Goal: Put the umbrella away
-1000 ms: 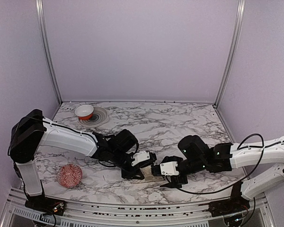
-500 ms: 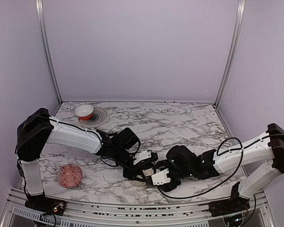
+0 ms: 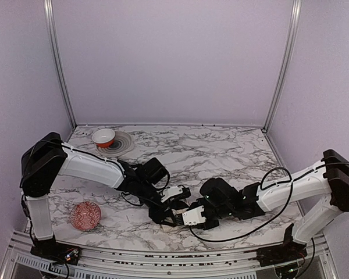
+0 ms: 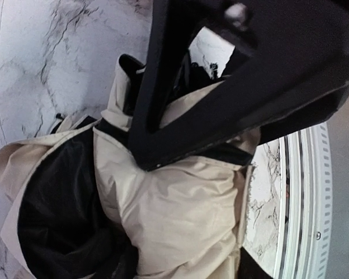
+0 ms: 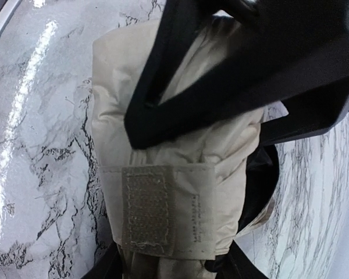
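Observation:
The umbrella lies near the table's front edge, mostly hidden between my two grippers. In the left wrist view it is a bundle of cream fabric with black lining at the left. In the right wrist view the bundle shows a beige Velcro strap tab. My left gripper is opening on the bundle from the left; its fingers flank the fabric in its own view. My right gripper grips the bundle from the right, a finger on each side. Handle and shaft are hidden.
A red patterned bowl sits at the front left. A red and white bowl stands on a ringed mat at the back left. The metal front rail runs just below the grippers.
My right arm has lowered and moved slightly left, and its gripper has closed on the umbrella beside the left gripper. The left arm shifted slightly towards the front.

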Tool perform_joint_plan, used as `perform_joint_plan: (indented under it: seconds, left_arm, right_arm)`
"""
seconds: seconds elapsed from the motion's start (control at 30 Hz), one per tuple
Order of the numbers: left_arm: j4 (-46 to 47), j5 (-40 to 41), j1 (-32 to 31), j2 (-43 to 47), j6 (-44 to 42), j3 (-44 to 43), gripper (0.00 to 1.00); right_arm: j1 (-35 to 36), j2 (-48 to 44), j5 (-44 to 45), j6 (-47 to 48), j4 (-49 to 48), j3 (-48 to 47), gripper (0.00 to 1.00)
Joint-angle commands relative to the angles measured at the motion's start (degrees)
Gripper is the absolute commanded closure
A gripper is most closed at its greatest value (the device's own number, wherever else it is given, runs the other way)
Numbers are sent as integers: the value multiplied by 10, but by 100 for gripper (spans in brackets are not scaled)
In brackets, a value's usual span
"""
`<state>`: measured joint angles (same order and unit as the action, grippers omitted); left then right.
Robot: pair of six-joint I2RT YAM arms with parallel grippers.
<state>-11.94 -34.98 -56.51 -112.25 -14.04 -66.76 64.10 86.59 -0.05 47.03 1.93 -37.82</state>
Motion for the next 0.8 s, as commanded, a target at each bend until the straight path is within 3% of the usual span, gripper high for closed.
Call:
perform_joint_plan:
  seconds: [0.0,0.07,0.17,0.23,0.3,0.4,0.5,0.63,0.7,0.77]
  left_arm:
    - [-60,118,9,11,39,54,31]
    - [12,166,10,71,50,88,15]
    - [158,205,10,183,48,182,4]
    - [250,209,9,254,38,237,1]
    - [283,221,7,304,17,276,2]
    - [275,267,-13,355,-27,308,11]
    - [240,316,-79,392,-77,323,20]
    - [158,396,-164,374,-117,295,25]
    - [133,453,-199,346,-133,280,26]
    - [130,508,-219,310,-139,269,16]
  right_arm:
    - [3,20,-16,-2,53,-15,70]
    - [3,20,-20,-9,63,-14,71]
    - [3,22,-39,-21,85,-19,72]
    - [3,29,-58,-33,109,-28,73]
    - [-2,42,-88,-47,140,-40,73]
    - [-6,66,-104,-72,171,-56,75]
    - [-14,91,-137,-93,199,-76,75]
    - [-31,125,-173,-123,248,-112,74]
    - [-35,137,-187,-130,266,-125,74]
    - [-40,147,-205,-135,277,-134,74]
